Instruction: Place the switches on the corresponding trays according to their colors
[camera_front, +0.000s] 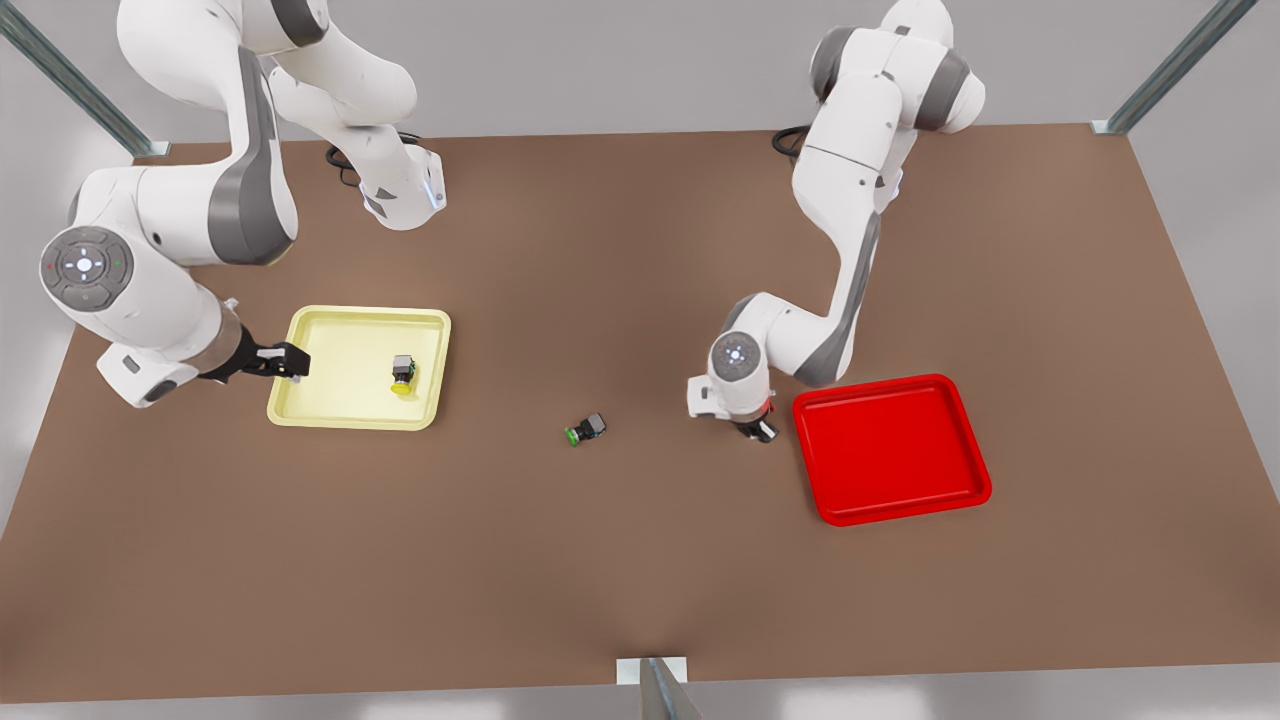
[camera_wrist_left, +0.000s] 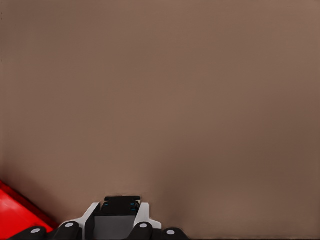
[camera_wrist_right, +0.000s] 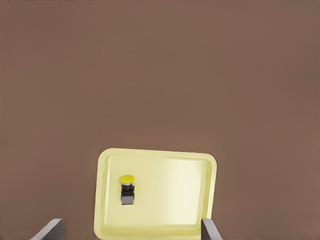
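The yellow switch (camera_front: 403, 372) (camera_wrist_right: 127, 189) lies on its side inside the pale yellow tray (camera_front: 340, 385) (camera_wrist_right: 170, 195). My right gripper (camera_front: 285, 361) hovers open at that tray's edge on the front view's left, with nothing between its fingers (camera_wrist_right: 210, 229). My left gripper (camera_front: 760, 430) (camera_wrist_left: 120, 212) sits just beside the red tray (camera_front: 890, 450) (camera_wrist_left: 15, 217), on the front view's left of it. It is shut on a small dark boxy body (camera_wrist_left: 120, 204), the red switch, with a speck of red showing at the fingers in the front view.
A green-capped switch (camera_front: 587, 429) lies on the brown table (camera_front: 640, 560) between the two trays. Metal frame posts stand at the table corners and at the middle of its near edge (camera_front: 655, 685).
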